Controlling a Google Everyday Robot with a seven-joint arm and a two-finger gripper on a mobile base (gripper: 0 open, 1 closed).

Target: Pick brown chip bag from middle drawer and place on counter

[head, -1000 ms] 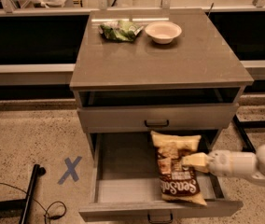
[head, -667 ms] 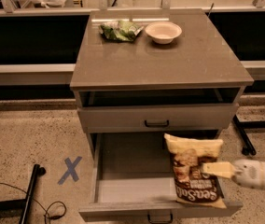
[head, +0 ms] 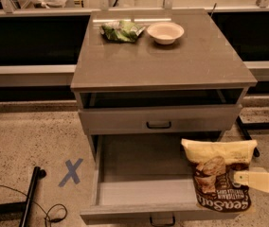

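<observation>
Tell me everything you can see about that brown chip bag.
The brown chip bag is crinkly foil, pale yellow on top and dark brown below, with chip pictures and white lettering near the bottom. It hangs roughly upright over the right front corner of the open middle drawer, gripped at its right edge by the cream pincer.

The bag (head: pixel 214 161) hangs upright at the right end of the open drawer (head: pixel 139 171), pale yellow on top and dark brown below with white lettering. The gripper (head: pixel 237 177) reaches in from the right and pinches its right edge. The drawer's grey interior lies bare beneath the glossy grey-brown counter (head: pixel 172 63).
</observation>
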